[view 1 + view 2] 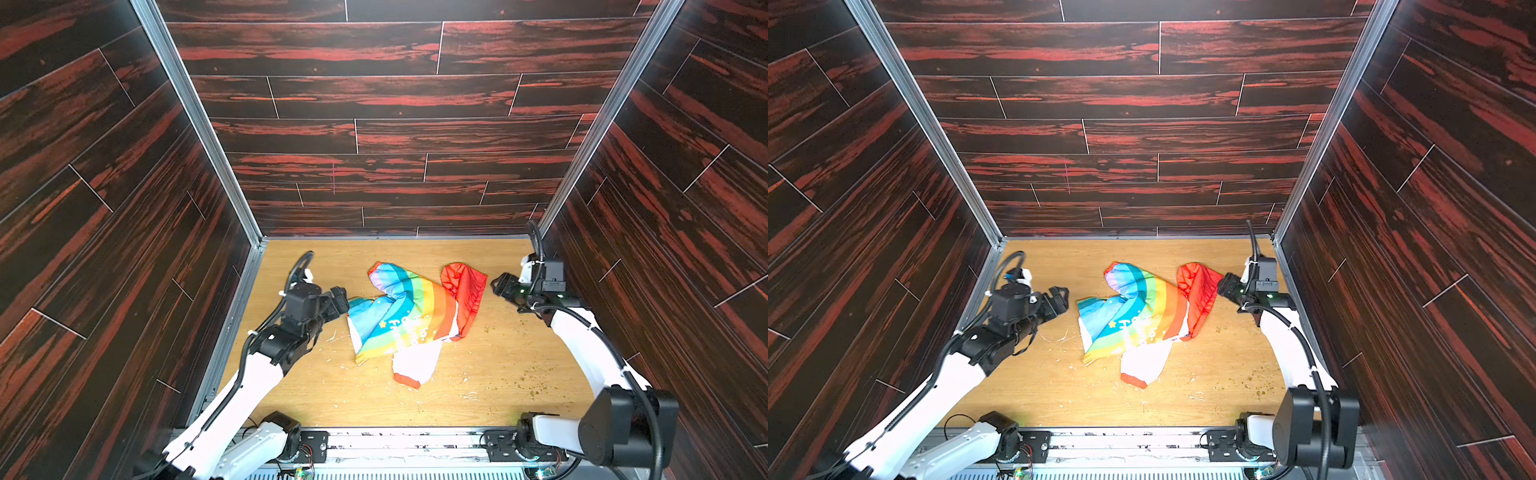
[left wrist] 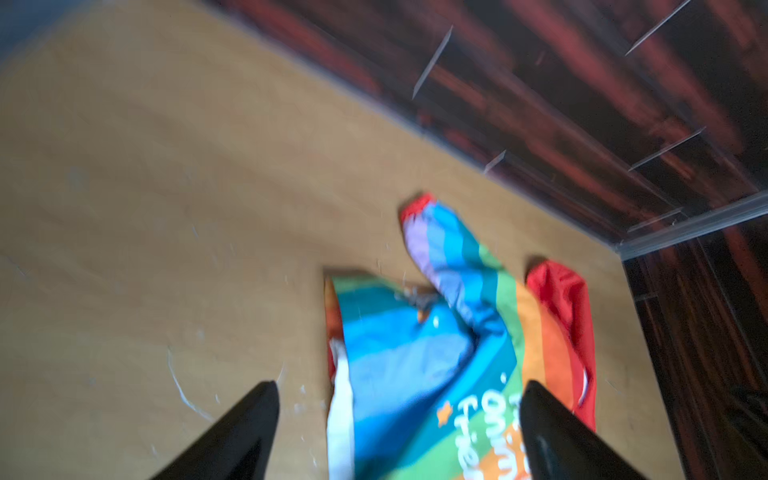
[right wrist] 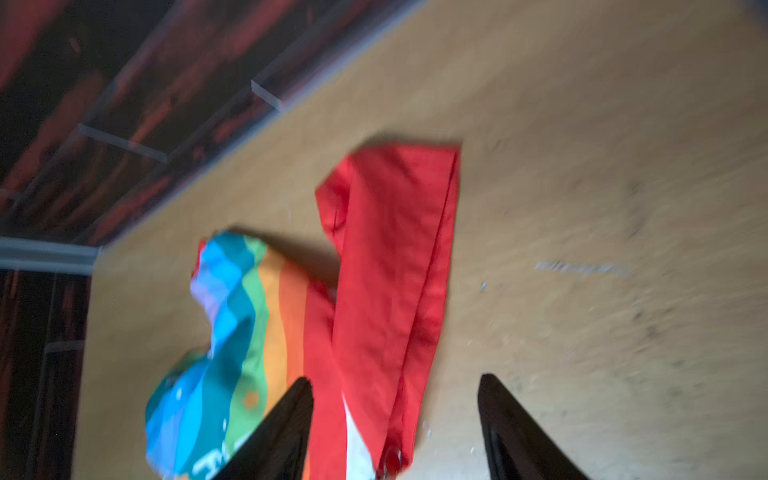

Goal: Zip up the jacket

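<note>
The jacket [image 1: 409,316] [image 1: 1142,316] lies crumpled in the middle of the wooden table [image 1: 316,399], rainbow side up with white lettering. Its orange-red hood [image 1: 465,291] [image 3: 395,232] points right, and a white sleeve with an orange cuff [image 1: 415,365] points toward the front. My left gripper [image 1: 343,301] [image 1: 1061,297] [image 2: 399,386] hovers at the jacket's left edge, open and holding nothing. My right gripper [image 1: 496,286] [image 1: 1223,286] [image 3: 397,378] is just right of the hood, open and empty. The jacket [image 2: 415,353] fills the space ahead of the left jaws. Both wrist views are blurred.
Dark red wood-pattern walls [image 1: 374,187] enclose the table on three sides, close behind both arms. Small crumbs [image 1: 528,382] are scattered on the table's right side, white scuffs [image 1: 332,336] near the left. The arm bases [image 1: 291,436] sit along the front rail.
</note>
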Available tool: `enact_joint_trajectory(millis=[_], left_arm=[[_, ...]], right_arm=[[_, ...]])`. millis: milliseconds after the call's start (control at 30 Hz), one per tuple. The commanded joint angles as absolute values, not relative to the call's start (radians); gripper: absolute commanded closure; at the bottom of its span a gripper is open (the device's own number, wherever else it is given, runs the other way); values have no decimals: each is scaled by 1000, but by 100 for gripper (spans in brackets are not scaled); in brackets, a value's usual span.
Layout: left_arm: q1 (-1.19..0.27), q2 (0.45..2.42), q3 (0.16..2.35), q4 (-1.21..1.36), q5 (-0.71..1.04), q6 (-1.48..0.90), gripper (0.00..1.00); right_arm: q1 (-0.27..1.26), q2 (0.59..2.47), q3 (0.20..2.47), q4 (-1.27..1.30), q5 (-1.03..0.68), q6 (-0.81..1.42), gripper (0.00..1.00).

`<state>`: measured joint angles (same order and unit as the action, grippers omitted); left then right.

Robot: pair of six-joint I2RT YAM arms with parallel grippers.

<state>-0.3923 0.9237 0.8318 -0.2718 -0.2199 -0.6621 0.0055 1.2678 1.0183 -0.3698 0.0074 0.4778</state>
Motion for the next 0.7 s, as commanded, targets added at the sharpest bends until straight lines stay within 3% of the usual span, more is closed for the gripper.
enact_joint_trajectory(millis=[0, 67, 133, 267, 333, 467, 533, 667], left_arm=[[-388, 827, 815, -78, -463, -511, 0], [-389, 791, 795, -17, -584, -495, 0], [-388, 782, 756, 120, -655, -424, 0], [-363, 871, 660, 247, -814, -330, 0], [-315, 924, 589, 270, -823, -334, 0], [-253, 1039, 455, 341, -874, -308, 0], [-225, 1100, 413, 447, -893, -268, 0], [-155, 1210, 471, 393, -798, -242, 0]], right_arm=[[6, 1166, 1041, -246, 243, 463, 33], [4, 1169, 1043, -201, 319, 428, 40], [3, 1189, 1092, -216, 362, 416, 30], [3, 1126, 905, 71, 472, 349, 27], [2, 1105, 763, 224, 490, 264, 27], [4, 1123, 600, 254, 552, 228, 27], [3, 1131, 477, 412, 537, 185, 27], [12, 1233, 313, 754, 509, 120, 27]])
